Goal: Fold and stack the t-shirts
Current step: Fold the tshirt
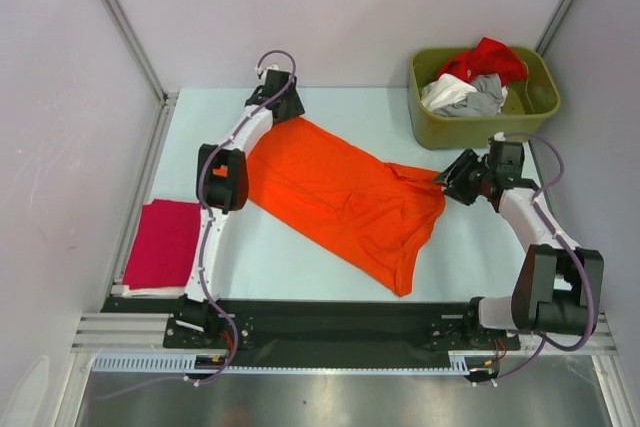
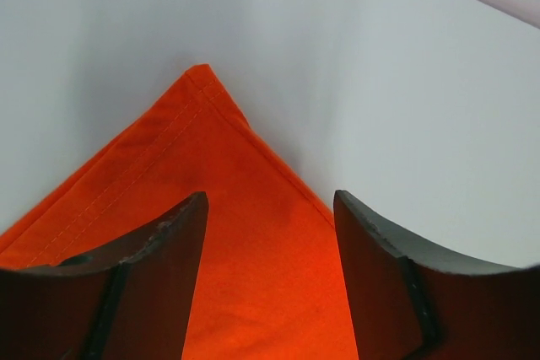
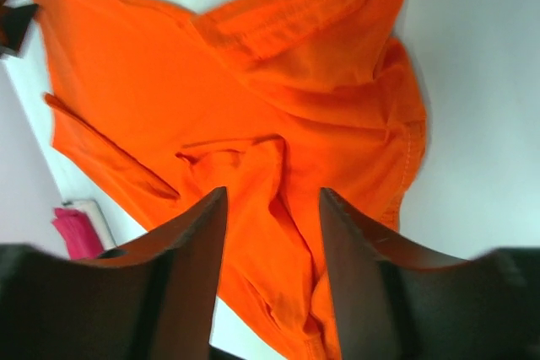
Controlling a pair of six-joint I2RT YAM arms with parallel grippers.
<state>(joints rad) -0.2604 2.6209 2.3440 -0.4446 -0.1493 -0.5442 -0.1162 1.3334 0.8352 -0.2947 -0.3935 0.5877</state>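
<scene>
The big orange cloth t-shirt (image 1: pixel 340 192) lies spread out on the table, to the left of the olive-green plastic bin (image 1: pixel 428 129). The left gripper (image 2: pixel 270 201) is wide open over the shirt's far corner, left of the bin, holding nothing. The right gripper (image 3: pixel 272 195), just in front of the bin, has its fingers apart over bunched orange cloth.
</scene>
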